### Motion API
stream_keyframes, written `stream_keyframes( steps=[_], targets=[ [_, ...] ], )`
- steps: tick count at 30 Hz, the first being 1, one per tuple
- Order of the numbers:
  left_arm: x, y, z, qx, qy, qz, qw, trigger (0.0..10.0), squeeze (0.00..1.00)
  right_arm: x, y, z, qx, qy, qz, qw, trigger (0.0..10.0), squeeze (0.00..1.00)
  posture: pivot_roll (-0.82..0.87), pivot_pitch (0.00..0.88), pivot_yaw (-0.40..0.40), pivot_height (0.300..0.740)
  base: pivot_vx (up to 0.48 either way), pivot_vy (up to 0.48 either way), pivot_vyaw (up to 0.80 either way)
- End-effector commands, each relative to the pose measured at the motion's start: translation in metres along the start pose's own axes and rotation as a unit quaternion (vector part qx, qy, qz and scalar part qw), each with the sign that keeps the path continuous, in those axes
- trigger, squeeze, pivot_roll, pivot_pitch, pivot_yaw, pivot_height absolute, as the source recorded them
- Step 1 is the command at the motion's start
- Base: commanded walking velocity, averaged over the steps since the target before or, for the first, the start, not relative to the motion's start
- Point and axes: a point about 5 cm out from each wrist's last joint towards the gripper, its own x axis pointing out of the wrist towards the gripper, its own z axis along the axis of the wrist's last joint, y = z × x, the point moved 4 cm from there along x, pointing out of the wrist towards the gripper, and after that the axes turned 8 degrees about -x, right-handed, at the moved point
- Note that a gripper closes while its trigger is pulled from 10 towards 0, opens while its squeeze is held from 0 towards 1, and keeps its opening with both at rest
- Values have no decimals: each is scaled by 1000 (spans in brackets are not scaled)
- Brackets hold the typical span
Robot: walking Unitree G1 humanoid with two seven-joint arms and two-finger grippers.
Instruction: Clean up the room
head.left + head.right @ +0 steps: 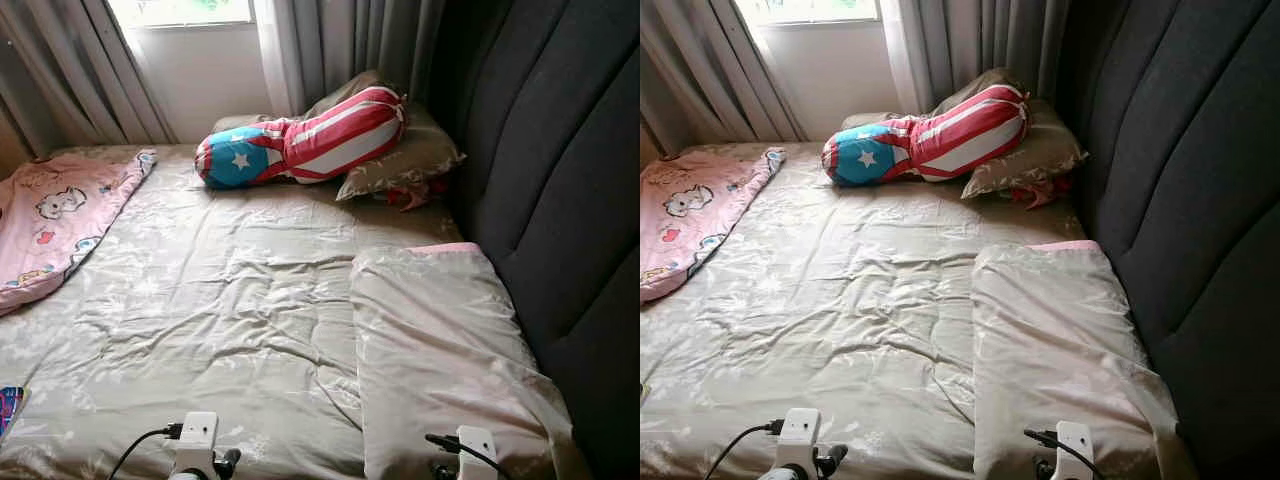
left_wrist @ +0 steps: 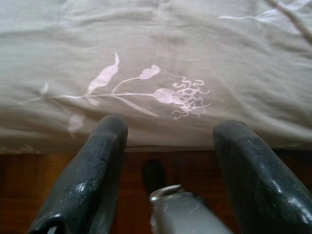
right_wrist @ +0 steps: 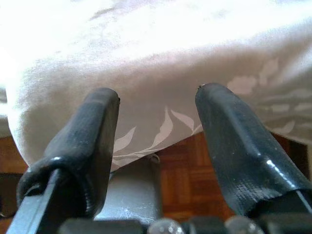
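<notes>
Plainly, the bed [image 1: 230, 300] is what the tidying concerns: a wrinkled beige floral sheet is spread across it, and every other item is best placed from it. At its head end, against the dark padded headboard [image 1: 560, 170], a flat pillow [image 1: 440, 350] in the same fabric is laid near the robot, and further along the headboard a second pillow [image 1: 405, 150] is propped under a striped bolster [image 1: 300, 145] with a blue starred end (something red is tucked beneath, too small to identify). Along the bed's opposite side a pink cartoon blanket [image 1: 60, 220] is left bunched, probably what needs straightening. Beyond the bed, curtains [image 1: 340, 45] and a window are seen. At the bed's near edge the left gripper [image 2: 168, 134] and right gripper [image 3: 156, 122] are held low, jaws apart and clamped on nothing, seemingly readied to take the sheet's hem above the wooden floor [image 3: 180, 175].
</notes>
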Motion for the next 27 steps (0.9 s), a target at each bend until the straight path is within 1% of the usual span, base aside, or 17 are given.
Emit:
stream_keyframes(
  steps=[1, 3, 7, 10, 13, 21, 24, 27],
  targets=[
    [-3, 7, -8, 3, 13, 9, 1000, 10000, 0, 2, 5, 11, -6, -13, 7, 1000, 10000, 0, -57, 0, -1, 740, 0, 0, 800],
    [-4, 9, -12, 16, 20, 6, 1000, 10000, 0, 1, 7, 4, -7, -9, 9, 1000, 10000, 0, -65, 0, 8, 740, 0, 0, 800],
    [-5, 10, -14, 22, 24, 5, 999, 10000, 0, 0, 8, 2, -10, -6, 10, 1000, 10000, 0, -66, 0, 8, 740, 0, 0, 745],
    [-4, 10, -12, 27, 22, 4, 999, 10000, 0, 1, 9, 2, -7, -3, 11, 1000, 10000, 0, -64, 0, 6, 740, 0, 0, 0],
    [-4, 10, -9, 27, 17, 4, 999, 10000, 0, 1, 10, 2, -13, 0, 16, 1000, 10000, 0, -52, 0, 1, 740, 0, 0, 0],
    [-5, 12, -14, 38, 29, 5, 999, 10000, 0, 1, 11, 3, -18, -1, 20, 1000, 10000, 0, -46, 0, 3, 740, 0, 0, 0],
    [-5, 13, -15, 36, 31, 7, 999, 10000, 0, 1, 11, 0, -22, 3, 22, 1000, 10000, 0, -46, 0, 3, 740, 0, 0, 0],
    [-5, 13, -15, 35, 33, 7, 999, 10000, 0, 0, 10, -1, -23, 5, 22, 1000, 10000, 0, -47, 0, 5, 740, 0, 419, 0]
  ],
)
